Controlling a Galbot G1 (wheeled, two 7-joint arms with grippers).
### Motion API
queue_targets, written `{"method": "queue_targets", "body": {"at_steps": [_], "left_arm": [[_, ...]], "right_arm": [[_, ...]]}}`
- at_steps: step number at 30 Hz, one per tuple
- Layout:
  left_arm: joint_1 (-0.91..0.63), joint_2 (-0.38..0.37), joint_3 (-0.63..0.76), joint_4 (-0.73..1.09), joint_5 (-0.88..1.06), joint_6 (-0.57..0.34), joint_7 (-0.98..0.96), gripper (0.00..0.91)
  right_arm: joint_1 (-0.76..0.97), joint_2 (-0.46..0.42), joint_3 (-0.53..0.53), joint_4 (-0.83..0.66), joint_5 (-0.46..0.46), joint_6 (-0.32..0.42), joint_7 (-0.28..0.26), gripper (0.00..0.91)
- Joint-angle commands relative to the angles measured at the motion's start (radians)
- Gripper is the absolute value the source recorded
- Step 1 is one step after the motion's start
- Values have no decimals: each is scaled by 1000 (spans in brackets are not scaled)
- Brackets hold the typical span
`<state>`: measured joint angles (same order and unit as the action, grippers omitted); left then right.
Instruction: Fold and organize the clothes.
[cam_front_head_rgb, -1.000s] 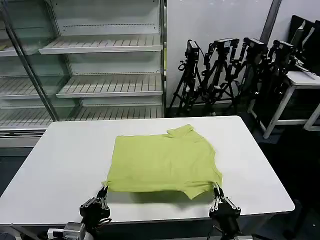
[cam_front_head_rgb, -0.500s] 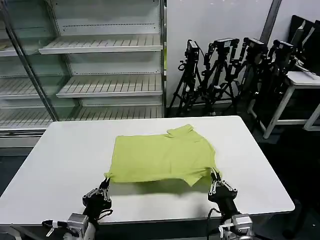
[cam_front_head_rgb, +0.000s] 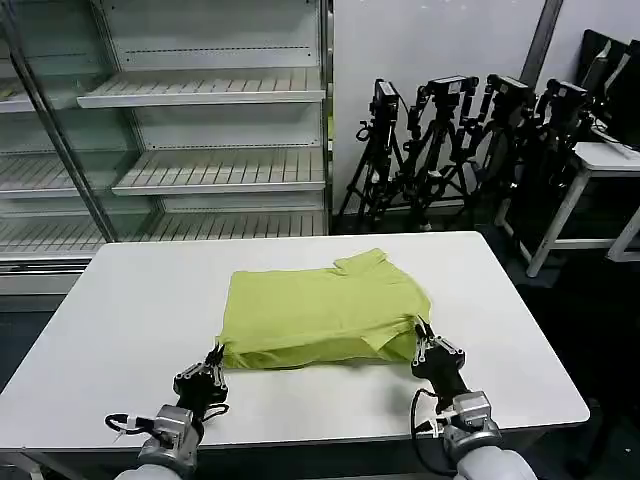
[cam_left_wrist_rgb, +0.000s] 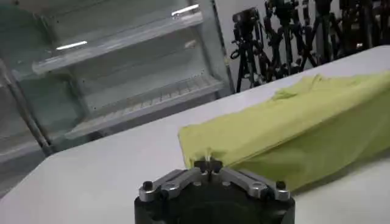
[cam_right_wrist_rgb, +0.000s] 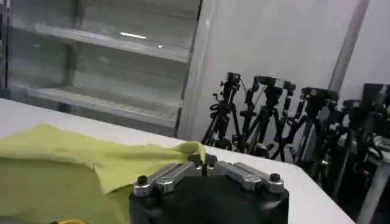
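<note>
A lab: bare display shelving (cam_front_head_rgb: 215, 90), parked camera tripods (cam_front_head_rgb: 450, 140).

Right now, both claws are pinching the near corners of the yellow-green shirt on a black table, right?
Nearly. The table is white, not black, as the head view shows. The rest holds: the left claw and right claw each pinch a near corner of the yellow-green shirt.

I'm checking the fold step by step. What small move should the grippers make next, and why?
Probably carry the near side edge farther toward the far side edge. The left gripper and right gripper each pinch a near corner of the T-shirt, and the lifted edge covers only part of the shirt on the table.
</note>
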<state>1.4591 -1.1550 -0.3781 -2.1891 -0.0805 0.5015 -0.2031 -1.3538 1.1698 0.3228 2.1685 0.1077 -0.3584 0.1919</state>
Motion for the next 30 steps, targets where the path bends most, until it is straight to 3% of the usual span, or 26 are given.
{"method": "queue_targets", "body": {"at_steps": [1, 17, 20, 21, 22, 23, 24, 30], "left_arm": [[-73, 11, 13, 69, 19, 3, 0, 20], [-147, 2, 56, 153, 122, -37, -7, 20], [-153, -3, 63, 162, 125, -38, -9, 60], [-155, -4, 66, 168, 129, -39, -10, 232], [-157, -6, 68, 171, 132, -38, -11, 383], [-157, -7, 69, 173, 132, -38, -11, 786], [-158, -8, 69, 174, 132, -38, -13, 907], [-140, -21, 65, 161, 128, -35, -20, 907]], "right_arm": [[81, -20, -12, -91, 4, -13, -6, 0], [152, -12, -50, -173, -14, -30, -7, 0], [156, -5, -64, -193, -36, -34, -10, 0], [157, -2, -67, -197, -40, -35, -11, 121], [158, 1, -70, -203, -47, -40, -11, 403], [158, 7, -72, -211, -61, -52, -14, 907], [156, 10, -74, -211, -63, -49, -14, 907], [115, 23, -54, -173, -87, -18, -18, 907]]}}
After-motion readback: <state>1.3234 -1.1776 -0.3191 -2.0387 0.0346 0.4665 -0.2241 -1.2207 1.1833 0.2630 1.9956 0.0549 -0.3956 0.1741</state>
